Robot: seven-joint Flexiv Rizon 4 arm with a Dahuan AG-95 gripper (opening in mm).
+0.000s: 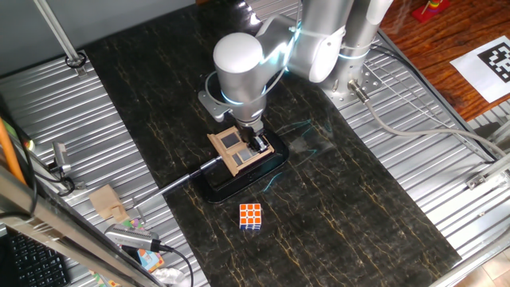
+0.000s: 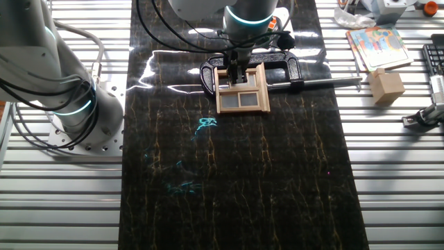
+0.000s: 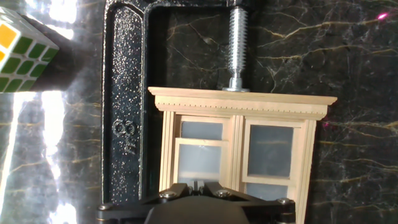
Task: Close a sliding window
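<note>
My end effector (image 3: 198, 186) sits at the bottom edge of the hand view, touching the sliding window (image 3: 239, 146) lying lengthwise above it at frame centre; whether it's spread, I cannot tell.

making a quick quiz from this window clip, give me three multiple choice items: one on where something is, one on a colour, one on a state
1. Where is the gripper?
A. right over the sliding window
B. over the puzzle cube
C. off the dark mat

2. What colour is the clamp that holds the sliding window?
A. red
B. black
C. yellow

3. How does the left sash sit against the right one in the hand view?
A. level with it
B. taken out of the frame
C. offset from it, not aligned

Answers: 1 A, both fixed views show the gripper directly at the frame, away from the puzzle cube. 2 B, its cast body is black with a silver screw. 3 C, the sash rails sit at different heights.
</note>
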